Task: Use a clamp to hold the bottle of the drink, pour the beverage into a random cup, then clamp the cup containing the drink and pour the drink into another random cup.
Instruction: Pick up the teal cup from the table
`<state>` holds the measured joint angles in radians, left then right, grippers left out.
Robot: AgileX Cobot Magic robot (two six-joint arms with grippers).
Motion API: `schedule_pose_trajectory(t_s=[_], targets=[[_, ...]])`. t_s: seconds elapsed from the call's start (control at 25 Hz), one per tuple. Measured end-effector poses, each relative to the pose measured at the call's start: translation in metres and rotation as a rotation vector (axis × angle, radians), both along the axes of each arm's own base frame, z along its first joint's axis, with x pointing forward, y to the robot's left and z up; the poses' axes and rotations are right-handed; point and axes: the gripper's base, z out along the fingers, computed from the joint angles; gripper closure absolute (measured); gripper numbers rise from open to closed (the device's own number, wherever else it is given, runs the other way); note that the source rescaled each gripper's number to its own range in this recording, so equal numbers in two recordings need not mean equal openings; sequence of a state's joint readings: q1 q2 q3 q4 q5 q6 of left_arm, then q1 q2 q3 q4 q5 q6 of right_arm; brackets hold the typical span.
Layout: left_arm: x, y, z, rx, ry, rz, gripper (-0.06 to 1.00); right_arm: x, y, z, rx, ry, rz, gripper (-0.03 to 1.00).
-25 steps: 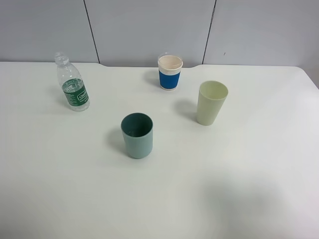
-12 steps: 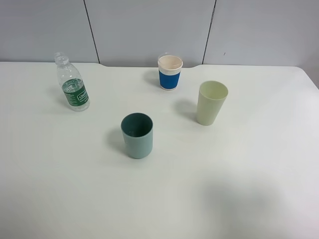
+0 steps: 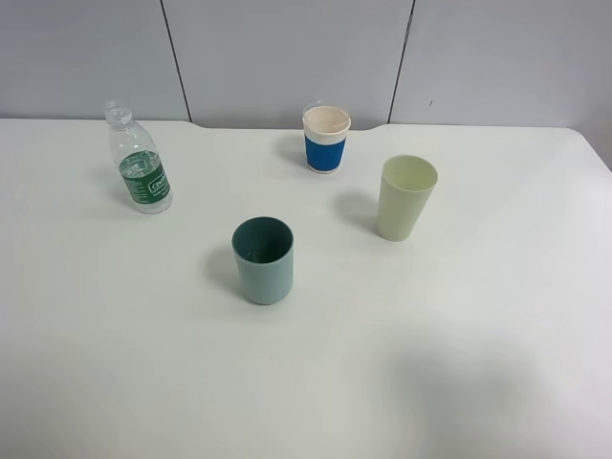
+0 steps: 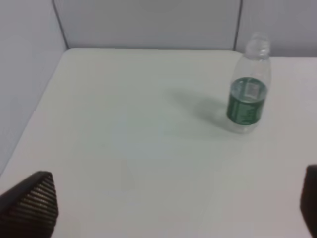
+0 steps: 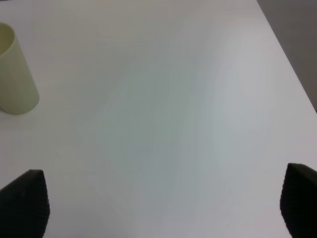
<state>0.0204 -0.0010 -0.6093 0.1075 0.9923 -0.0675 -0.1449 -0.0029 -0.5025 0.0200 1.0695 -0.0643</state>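
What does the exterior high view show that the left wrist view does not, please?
Only the exterior high view shows the teal cup, the tall pale green cup and the white paper cup with a blue sleeve. Only the left wrist view shows the left gripper, its dark fingertips wide apart with nothing between them. Both show the bottle standing upright on the white table.
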Motion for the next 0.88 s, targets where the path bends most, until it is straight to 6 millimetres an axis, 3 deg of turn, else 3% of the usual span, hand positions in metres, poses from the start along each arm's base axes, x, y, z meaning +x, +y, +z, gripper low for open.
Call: schedule_pose_trajectory(t_s=[0.28,0.88], targets=[[0.012,-0.006,-0.033,-0.061,0.151,-0.005,-0.05,0.0,0.0,0.0,0.0,0.0,0.0,0.2],[0.012,-0.007,-0.034,-0.066,0.156,-0.012,-0.05,0.0,0.0,0.0,0.005,-0.001,-0.003,0.2]])
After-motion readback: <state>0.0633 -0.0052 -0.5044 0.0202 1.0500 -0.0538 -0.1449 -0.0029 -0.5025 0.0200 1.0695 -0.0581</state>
